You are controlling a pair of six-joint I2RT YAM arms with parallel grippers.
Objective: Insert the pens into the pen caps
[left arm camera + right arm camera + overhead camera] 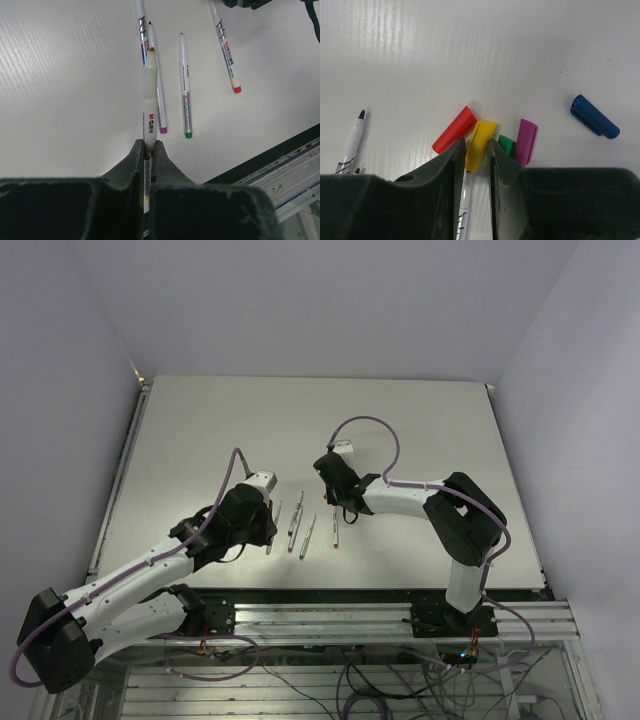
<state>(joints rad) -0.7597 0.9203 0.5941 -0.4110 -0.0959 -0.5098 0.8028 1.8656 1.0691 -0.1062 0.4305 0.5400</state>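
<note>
My left gripper is shut on a silver-white pen with a yellowish tip, which points away over the table. Four more pens lie beyond it: one purple-ended, one green-ended, one red-ended and one partly hidden. My right gripper is down on the table with its jaws part open on both sides of the yellow cap. The red cap lies to its left. The green cap and purple cap lie to its right, and the blue cap lies apart further right.
Another pen lies under the right jaws, and a dark-tipped one lies to the left. In the top view the pens lie in a row between the two grippers, near the front edge of the white table.
</note>
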